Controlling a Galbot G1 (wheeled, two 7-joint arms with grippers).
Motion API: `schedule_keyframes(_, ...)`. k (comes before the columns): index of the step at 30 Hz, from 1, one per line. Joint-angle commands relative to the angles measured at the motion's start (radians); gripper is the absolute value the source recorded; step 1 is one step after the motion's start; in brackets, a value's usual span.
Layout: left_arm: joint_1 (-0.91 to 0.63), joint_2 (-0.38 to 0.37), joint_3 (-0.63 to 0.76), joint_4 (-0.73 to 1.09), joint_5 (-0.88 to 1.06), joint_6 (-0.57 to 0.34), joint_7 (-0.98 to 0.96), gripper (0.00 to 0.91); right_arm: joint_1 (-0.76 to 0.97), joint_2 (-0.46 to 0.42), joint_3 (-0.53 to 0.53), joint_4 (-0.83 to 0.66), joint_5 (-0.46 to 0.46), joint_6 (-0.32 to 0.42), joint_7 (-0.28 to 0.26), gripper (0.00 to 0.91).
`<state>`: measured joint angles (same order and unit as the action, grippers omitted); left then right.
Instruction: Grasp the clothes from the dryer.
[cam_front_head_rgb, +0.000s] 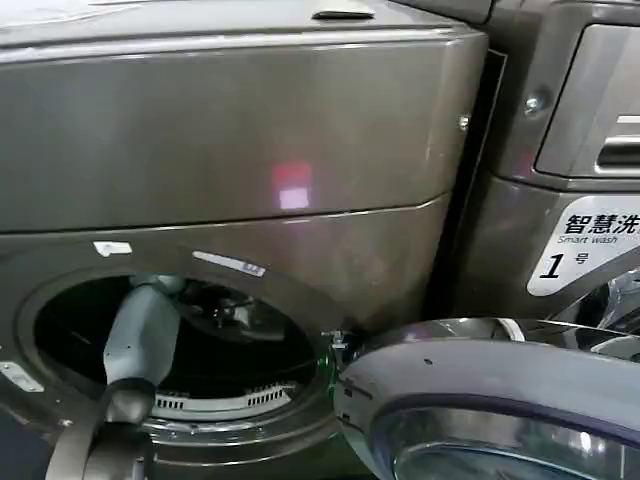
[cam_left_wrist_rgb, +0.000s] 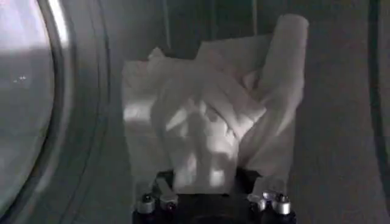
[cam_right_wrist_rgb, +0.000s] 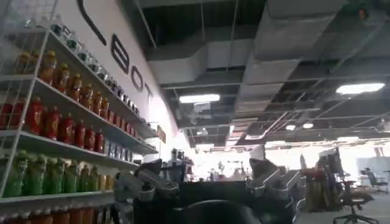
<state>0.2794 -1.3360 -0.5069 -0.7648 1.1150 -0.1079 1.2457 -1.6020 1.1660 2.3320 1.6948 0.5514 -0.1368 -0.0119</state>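
The dryer (cam_front_head_rgb: 250, 150) is a bronze-brown front-loader with its round porthole (cam_front_head_rgb: 175, 340) open. My left arm (cam_front_head_rgb: 140, 335) reaches through the porthole into the dark drum. In the left wrist view the clothes (cam_left_wrist_rgb: 207, 103), a crumpled whitish-grey bundle, lie against the drum wall right in front of my left gripper (cam_left_wrist_rgb: 207, 181). The fingers (cam_left_wrist_rgb: 163, 185) stand apart on either side of the bundle's near end, open around it. My right gripper (cam_right_wrist_rgb: 207, 176) is open and holds nothing; it points out at the room, away from the dryer.
The dryer's grey-rimmed glass door (cam_front_head_rgb: 480, 400) is swung open to the right of the porthole, low in the head view. A second machine (cam_front_head_rgb: 560, 150) with a white label marked 1 (cam_front_head_rgb: 590, 250) stands close on the right. Shelves of bottles (cam_right_wrist_rgb: 55, 128) line the room.
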Motion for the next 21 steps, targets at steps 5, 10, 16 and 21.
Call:
schedule_keyframes(5, 0.053, 0.009, 0.000, -0.134, -0.149, 0.018, -0.120, 0.000, 0.000, 0.002, -0.001, 0.007, 0.003, 0.001, -0.001, 0.907)
schedule_keyframes(10, 0.118, -0.007, -0.022, -0.262, -0.239, 0.114, -0.161, 0.000, -0.001, 0.007, -0.004, 0.008, -0.028, 0.013, -0.010, 0.907)
schedule_keyframes(16, 0.134, -0.040, -0.005, -0.338, -0.322, 0.170, -0.353, 0.000, 0.002, 0.005, -0.010, 0.015, -0.027, 0.015, -0.010, 0.907)
schedule_keyframes(21, 0.137, -0.066, 0.007, -0.383, -0.336, 0.218, -0.476, 0.000, 0.004, 0.007, -0.017, 0.012, -0.028, 0.019, -0.010, 0.907)
